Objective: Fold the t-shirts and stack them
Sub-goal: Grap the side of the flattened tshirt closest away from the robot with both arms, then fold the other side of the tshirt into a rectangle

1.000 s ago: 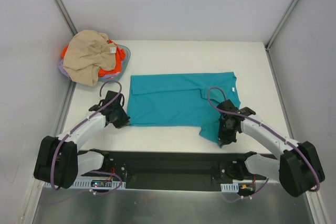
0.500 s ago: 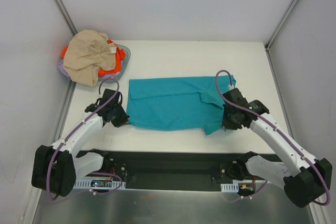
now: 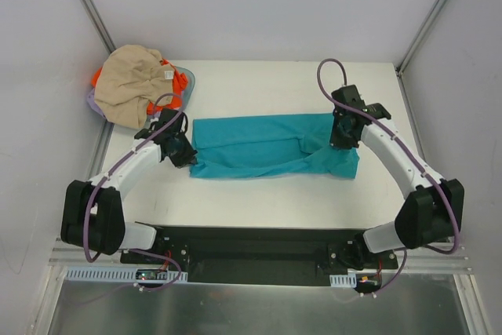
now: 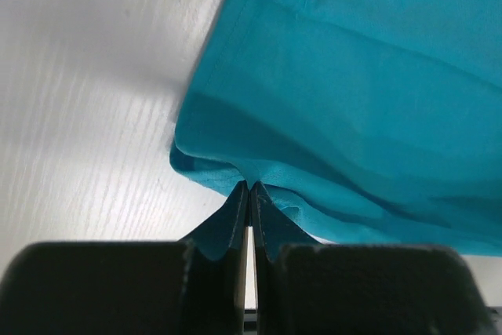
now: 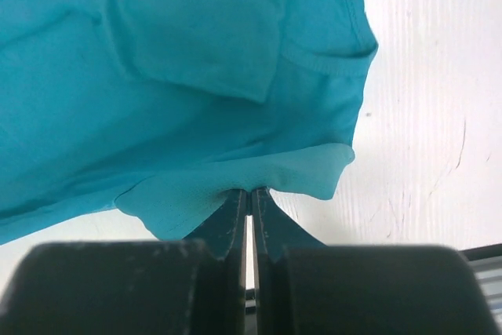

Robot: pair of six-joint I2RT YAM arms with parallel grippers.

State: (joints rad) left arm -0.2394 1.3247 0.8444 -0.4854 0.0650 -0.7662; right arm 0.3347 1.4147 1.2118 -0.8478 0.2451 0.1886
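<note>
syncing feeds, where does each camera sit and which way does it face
top: above and behind the arms, looking down on table, teal shirt, left arm, right arm
left wrist: on left arm, looking along left fingers pinching the shirt's edge
right wrist: on right arm, looking along right fingers pinching a shirt fold
shared: all three show the teal shirt

White surface [image 3: 259, 84], faint wood grain; plain white walls [image 3: 259, 5] on three sides; grey corner posts [image 3: 88, 7]; even light.

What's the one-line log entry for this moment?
teal t-shirt: mid-fold on table | left jaws: shut on its edge | right jaws: shut on its edge
</note>
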